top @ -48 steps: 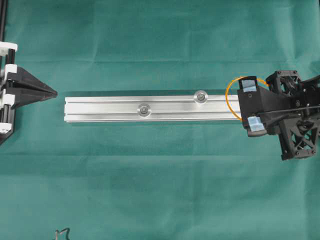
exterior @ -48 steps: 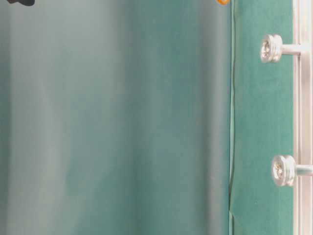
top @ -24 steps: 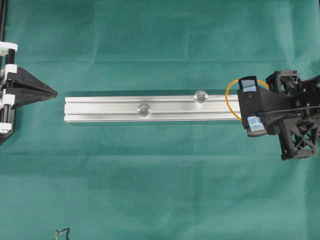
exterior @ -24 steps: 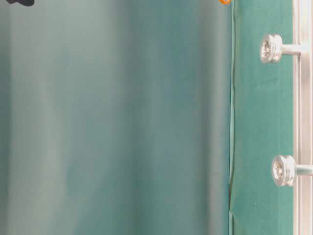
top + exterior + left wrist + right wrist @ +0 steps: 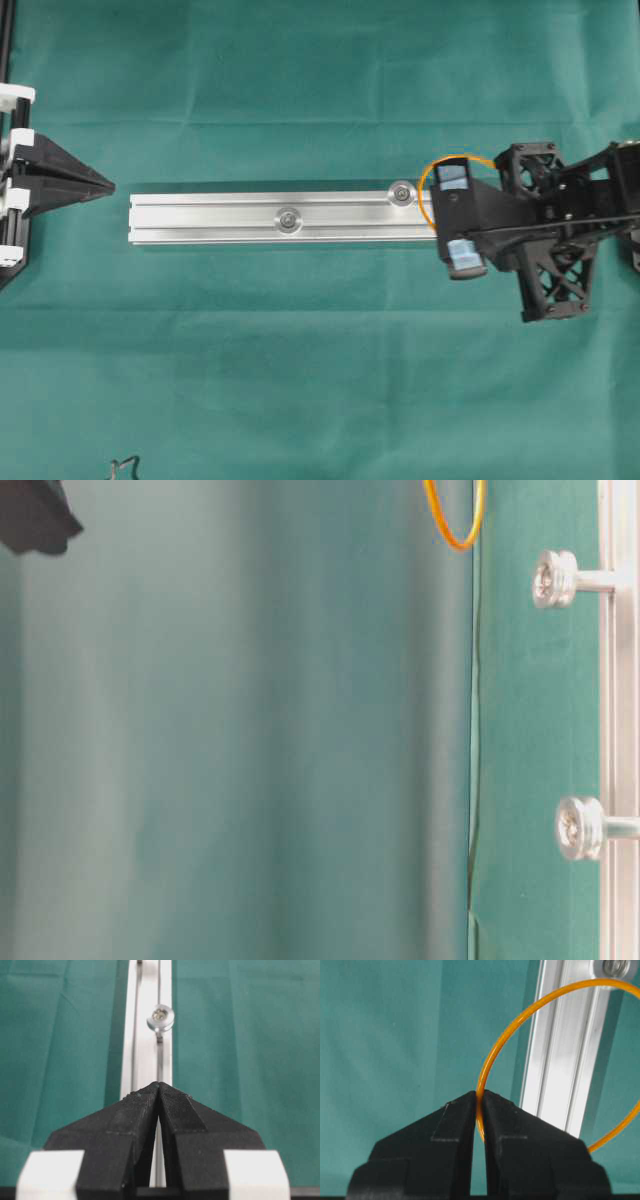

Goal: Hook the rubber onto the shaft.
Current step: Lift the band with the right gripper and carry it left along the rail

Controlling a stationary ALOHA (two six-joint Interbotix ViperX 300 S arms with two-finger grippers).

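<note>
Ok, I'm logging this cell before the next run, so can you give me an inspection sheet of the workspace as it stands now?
Surface: green cloth, with faint creases.
Job's things: aluminium rail lying flat, two shafts with round heads standing on it, one near the middle, one nearer the right arm. Orange rubber band is an open loop hanging above the rail, on neither shaft yet.
Clutter: small dark object at the lower edge, too small to identify.
Grippers: right gripper shut, pinching the band over the rail's right end; left gripper shut, empty, off the rail's left end.
Cables: black cable along the right arm.
Surroundings: nothing seen.
</note>
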